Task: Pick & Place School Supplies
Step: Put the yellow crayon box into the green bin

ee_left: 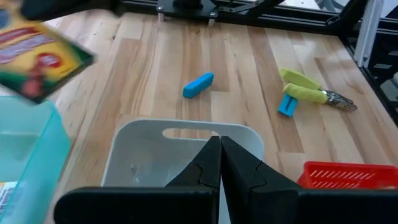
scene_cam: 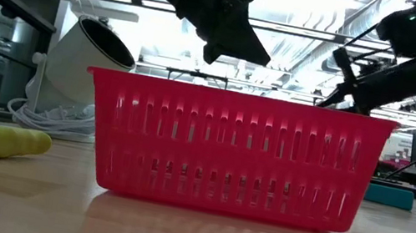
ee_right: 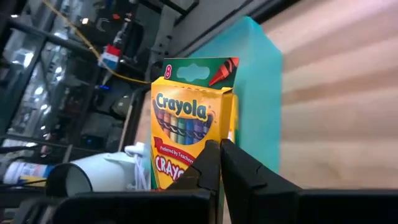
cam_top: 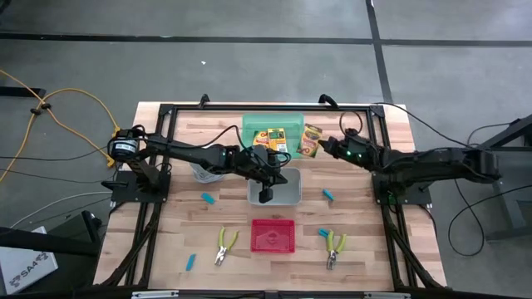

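Red slotted tray hides my table; right gripper pinches a glossy crayon box, left gripper closed, empty.

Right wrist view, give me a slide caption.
Right gripper shut on a Crayola crayon box beside the green tray.

The wooden table bears three trays, two pliers and four blue pieces.
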Motion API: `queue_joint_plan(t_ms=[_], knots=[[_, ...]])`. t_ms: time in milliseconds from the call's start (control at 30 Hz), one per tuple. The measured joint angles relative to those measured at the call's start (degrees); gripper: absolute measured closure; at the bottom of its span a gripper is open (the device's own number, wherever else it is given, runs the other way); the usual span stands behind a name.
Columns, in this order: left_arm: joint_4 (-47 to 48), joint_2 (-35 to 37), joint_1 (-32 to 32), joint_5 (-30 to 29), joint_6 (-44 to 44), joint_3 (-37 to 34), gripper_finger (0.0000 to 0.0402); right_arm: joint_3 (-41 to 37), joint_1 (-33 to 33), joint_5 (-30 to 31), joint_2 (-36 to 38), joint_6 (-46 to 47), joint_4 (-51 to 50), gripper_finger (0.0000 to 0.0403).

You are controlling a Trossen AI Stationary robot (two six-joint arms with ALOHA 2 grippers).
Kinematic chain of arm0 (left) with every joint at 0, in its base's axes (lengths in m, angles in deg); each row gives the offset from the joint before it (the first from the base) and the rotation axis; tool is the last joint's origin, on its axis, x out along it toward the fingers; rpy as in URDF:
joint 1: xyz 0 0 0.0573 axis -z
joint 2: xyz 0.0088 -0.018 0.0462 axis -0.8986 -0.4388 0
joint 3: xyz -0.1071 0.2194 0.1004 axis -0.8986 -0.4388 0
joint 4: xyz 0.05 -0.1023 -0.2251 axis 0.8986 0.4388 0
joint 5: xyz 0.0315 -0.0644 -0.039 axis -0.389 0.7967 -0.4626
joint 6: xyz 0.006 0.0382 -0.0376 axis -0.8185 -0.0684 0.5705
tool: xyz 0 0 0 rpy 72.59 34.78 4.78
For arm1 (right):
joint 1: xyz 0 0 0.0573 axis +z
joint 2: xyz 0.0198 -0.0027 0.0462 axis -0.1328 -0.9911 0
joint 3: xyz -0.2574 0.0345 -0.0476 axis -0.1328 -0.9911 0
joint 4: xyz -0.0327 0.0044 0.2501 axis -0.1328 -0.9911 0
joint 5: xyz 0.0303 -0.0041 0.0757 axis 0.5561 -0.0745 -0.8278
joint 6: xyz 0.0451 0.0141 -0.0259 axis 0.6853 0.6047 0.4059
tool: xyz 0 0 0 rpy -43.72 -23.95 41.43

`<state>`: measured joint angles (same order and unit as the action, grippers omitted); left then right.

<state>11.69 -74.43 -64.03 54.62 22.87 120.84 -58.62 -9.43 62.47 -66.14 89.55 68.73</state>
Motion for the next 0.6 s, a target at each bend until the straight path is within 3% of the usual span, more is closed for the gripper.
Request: queue_joint_plan(t_ms=[133,333,467,600], knots=[[-0.14,0.0,0.71,0.0,-0.02,0.0,0.0401,3.43,-5.04,-5.48,-8.27,-4.29,4.69,0.04],[-0.23,0.0,1.14,0.0,-0.07,0.0,0.0401,15.1,-8.68,-12.36,-21.76,-13.37,5.08,0.04],[0.25,0.0,1.21,0.0,-0.07,0.0,0.0401,22.28,-10.25,-14.29,-28.15,-17.15,-2.75,0.04],[0.93,0.0,1.4,0.0,-0.15,0.0,0.0401,25.56,-11.6,-13.42,-30.05,-18.86,-10.33,0.04]])
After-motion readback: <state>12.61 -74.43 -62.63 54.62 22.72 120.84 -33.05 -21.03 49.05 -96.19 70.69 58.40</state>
